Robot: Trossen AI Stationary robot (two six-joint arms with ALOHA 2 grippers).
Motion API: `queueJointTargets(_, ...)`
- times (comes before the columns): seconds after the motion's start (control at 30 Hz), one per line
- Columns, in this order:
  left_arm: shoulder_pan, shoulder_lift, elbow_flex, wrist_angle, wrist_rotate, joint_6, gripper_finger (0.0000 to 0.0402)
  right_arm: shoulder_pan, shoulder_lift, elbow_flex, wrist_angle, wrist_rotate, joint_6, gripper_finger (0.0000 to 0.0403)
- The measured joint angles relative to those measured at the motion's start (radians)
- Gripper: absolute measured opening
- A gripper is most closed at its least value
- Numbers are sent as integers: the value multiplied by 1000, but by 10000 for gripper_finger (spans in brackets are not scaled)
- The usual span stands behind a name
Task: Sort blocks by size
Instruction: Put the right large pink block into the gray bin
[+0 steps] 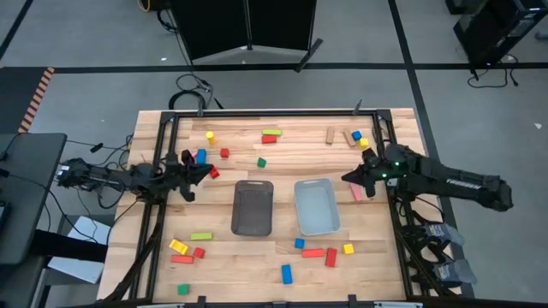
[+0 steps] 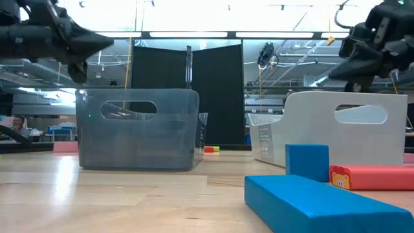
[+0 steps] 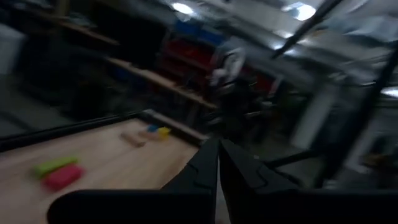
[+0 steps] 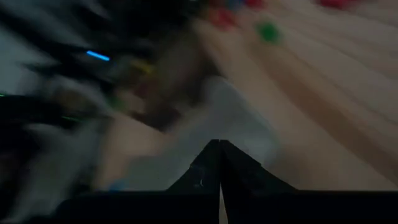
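High view: wooden counter [image 1: 274, 257], dark grey tray [image 1: 253, 207] and pale tray [image 1: 316, 206] side by side at centre. Blocks [image 1: 271, 135] scattered along the far and near edges (none in either tray). Left gripper [image 1: 208, 171], fingers closed, empty, left of the dark tray; right gripper [image 1: 347, 178], closed, empty, right of the pale tray.

even overhead light, wrist views dim, motion-blurred
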Motion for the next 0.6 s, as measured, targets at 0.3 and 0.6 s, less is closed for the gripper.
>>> queueJointTargets(0.3, 0, 178, 0, 90, -112, -4, 25, 150, 337, 229, -561, 400, 327, 8)
queueJointTargets(0.6, 0, 317, 51, 112, -205, -2, 52, 253, 569, 219, -534, 493, 522, 15)
